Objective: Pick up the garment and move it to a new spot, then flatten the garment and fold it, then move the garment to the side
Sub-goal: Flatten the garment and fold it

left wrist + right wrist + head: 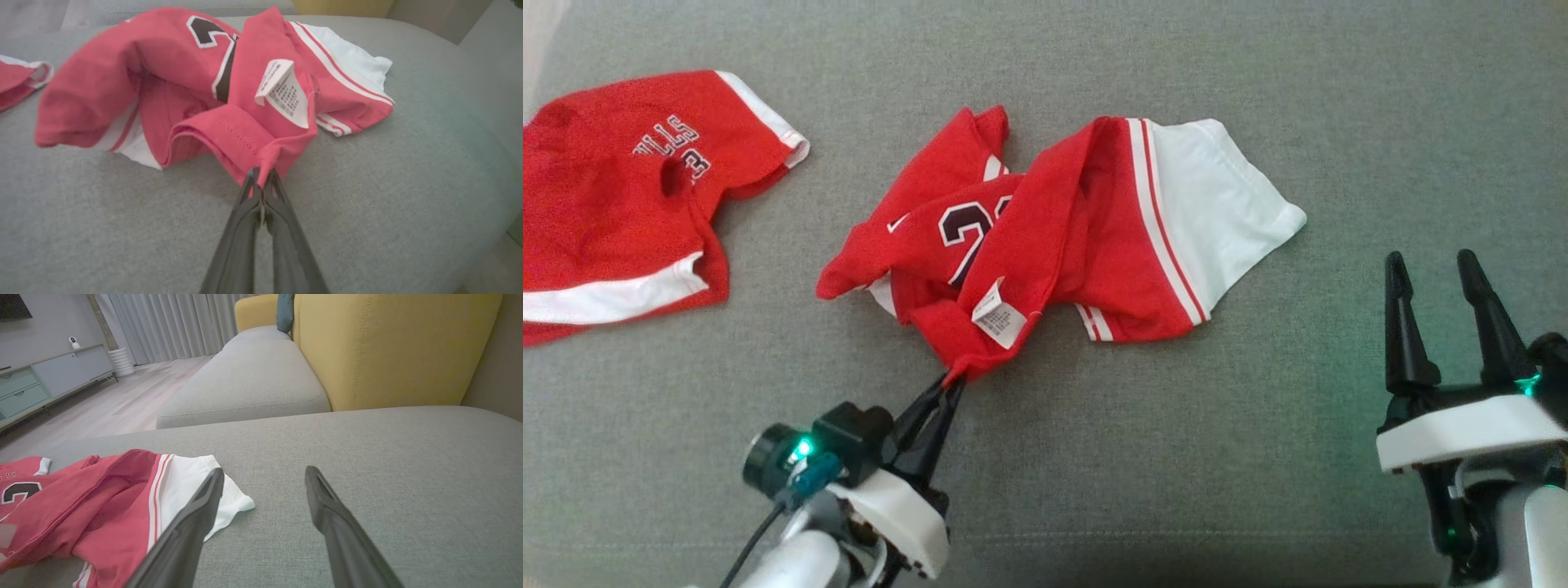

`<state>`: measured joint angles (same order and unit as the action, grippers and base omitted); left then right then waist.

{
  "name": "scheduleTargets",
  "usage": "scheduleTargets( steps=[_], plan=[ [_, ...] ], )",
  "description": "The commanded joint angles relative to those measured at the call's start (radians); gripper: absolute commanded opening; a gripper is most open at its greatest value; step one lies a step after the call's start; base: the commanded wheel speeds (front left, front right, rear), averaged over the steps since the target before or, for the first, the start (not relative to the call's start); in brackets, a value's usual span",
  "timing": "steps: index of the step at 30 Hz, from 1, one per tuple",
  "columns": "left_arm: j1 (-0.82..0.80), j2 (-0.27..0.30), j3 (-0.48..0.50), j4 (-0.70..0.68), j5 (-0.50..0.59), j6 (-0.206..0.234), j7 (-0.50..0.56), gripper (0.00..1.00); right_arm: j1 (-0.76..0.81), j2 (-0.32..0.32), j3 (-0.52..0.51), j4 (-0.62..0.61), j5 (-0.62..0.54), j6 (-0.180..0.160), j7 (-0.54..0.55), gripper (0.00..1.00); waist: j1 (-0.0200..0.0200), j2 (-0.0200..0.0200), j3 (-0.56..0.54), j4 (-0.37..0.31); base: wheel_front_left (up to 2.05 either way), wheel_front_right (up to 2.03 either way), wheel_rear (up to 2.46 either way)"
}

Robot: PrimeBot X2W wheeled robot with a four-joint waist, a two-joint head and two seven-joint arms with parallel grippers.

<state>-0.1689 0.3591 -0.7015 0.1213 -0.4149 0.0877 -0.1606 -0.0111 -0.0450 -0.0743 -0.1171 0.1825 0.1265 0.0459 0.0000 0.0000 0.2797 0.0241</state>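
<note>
We see the L gripper (953,382) at approx 7 o'clock in head view. Its jaws are pinched right together on a red corner of the jersey (1045,237), at the edge nearest us. In the L wrist view that corner is bunched between the tips, and it looks raised a bit off the cushion (1258,457).

The rest of the jersey lies crumpled around mid-frame, just toward 12 o'clock from the tips. Its white end w/ red stripes points to 3 o'clock. A dark numeral w/ white outline sits on the part toward 10 o'clock. A white tag (998,314) is folded out on the red cloth, just beyond the pinch at 12 o'clock.

The R gripper (1437,282) is at approx 4 o'clock, fingers pointing to 12. Its jaws are spread wide w/ nothing between them, and it's apart from the jersey's white end.

A 2nd jersey (613,196), red w/ white trim and lettering, lies at 9–10 o'clock, apart from the first.

In the R wrist view a yellow backrest (388,347) stands beyond the cushion at approx 1 o'clock.
</note>
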Motion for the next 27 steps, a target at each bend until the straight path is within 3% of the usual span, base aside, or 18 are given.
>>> scheduleTargets(
  steps=[1,7,17,22,27],
  plan=[
    [-0.011,0.000,0.038,-0.016,-0.014,-0.004,-0.025,1.00,-0.027,-0.005,0.017,-0.035,-0.010,0.004,0.005,1.00,0.0000,0.0000,-0.012,0.001,0.00,0.00,0.00],
    [0.011,-0.043,0.120,-0.053,-0.033,0.034,-0.094,1.00,-0.015,-0.005,0.009,-0.050,-0.031,0.004,0.025,1.00,0.0000,0.0000,-0.053,0.007,0.00,0.00,0.00],
    [0.058,-0.062,0.313,-0.182,0.004,0.145,-0.101,1.00,0.010,-0.005,0.010,-0.072,-0.048,0.004,0.052,1.00,0.0000,0.0000,-0.101,0.011,0.00,0.00,0.00],
    [0.079,-0.048,0.387,-0.188,0.015,0.171,-0.101,1.00,0.024,-0.005,0.020,-0.079,-0.051,0.004,0.063,1.00,0.0000,0.0000,-0.122,0.006,0.00,0.00,0.00],
    [0.097,-0.034,0.391,-0.181,0.029,0.174,-0.101,1.00,0.029,-0.005,0.023,-0.087,-0.050,0.004,0.069,1.00,0.0000,0.0000,-0.125,0.005,0.00,0.00,0.00]
  ],
)
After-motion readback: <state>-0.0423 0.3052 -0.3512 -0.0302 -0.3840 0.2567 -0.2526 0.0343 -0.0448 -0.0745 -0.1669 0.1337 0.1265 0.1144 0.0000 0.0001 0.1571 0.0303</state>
